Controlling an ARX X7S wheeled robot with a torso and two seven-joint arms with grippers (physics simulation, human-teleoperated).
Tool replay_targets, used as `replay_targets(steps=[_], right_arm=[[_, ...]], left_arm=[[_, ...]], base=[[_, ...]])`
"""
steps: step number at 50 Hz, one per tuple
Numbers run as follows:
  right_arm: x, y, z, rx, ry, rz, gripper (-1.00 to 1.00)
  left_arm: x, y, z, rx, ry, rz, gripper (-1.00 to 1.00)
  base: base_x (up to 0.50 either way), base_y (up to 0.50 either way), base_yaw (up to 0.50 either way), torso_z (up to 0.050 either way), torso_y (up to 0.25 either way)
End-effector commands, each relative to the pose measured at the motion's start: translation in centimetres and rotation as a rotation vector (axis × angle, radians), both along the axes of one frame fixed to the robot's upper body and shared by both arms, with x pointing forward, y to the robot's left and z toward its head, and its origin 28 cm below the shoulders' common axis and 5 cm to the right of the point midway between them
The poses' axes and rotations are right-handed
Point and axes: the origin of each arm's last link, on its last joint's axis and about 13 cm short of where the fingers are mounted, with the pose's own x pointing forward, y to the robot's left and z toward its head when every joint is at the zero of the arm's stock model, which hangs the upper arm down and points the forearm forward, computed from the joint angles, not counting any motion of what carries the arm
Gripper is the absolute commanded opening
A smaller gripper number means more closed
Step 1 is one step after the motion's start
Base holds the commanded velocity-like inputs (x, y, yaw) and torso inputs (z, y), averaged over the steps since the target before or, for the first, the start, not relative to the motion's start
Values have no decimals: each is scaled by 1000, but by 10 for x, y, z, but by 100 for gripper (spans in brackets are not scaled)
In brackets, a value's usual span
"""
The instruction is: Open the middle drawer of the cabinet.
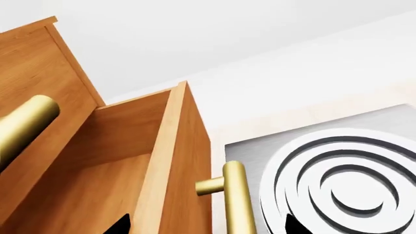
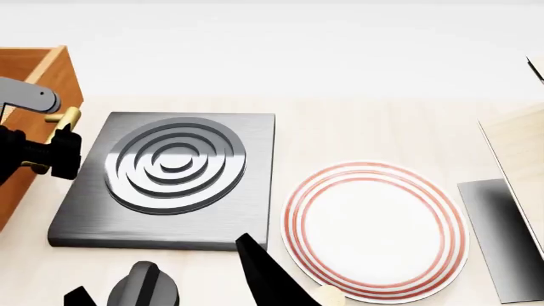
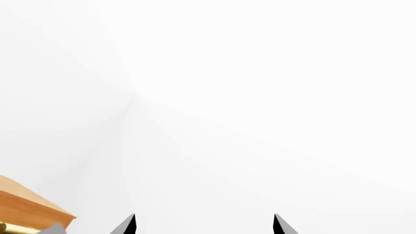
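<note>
Left wrist view: the middle drawer (image 1: 123, 165) stands pulled out of the cabinet (image 1: 32, 78), its hollow interior and paler rim edge exposed, with its brass bar handle (image 1: 237, 197) on the front face. The two dark fingertips (image 1: 120, 225) of the left gripper (image 1: 204, 225) sit well apart, one over the drawer's interior and the other over the grey hob (image 1: 338, 180); the jaws straddle the handle without closing on it (whether either pad touches the bar cannot be told). A second brass handle (image 1: 26, 124) belongs to the drawer front above.

Head view: the cabinet (image 2: 38, 83) occupies the table's far left edge, just beside the hob (image 2: 170, 178), with the left arm (image 2: 34, 150) reaching across its front. A white plate with red rings (image 2: 374, 229) lies near the hob on the pale table (image 2: 340, 134).

Right wrist view: the right gripper (image 3: 204, 225) faces blank white background, its fingertips (image 3: 126, 225) spread wide and holding nothing; a corner of the cabinet (image 3: 29, 207) shows at the frame edge.
</note>
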Motion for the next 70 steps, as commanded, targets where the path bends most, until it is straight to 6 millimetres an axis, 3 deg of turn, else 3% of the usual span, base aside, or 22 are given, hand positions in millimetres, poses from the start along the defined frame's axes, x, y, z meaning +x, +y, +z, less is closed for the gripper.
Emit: replay_targets(steps=[1, 70], right_arm=[[1, -3, 1, -10, -6, -31, 100], [0, -4, 1, -22, -12, -30, 100]], left_arm=[[-4, -18, -6, -74, 27, -106, 100], [-16, -76, -3, -139, 12, -157, 100]], base=[[0, 0, 0, 0, 0], [0, 0, 0, 0, 0]])
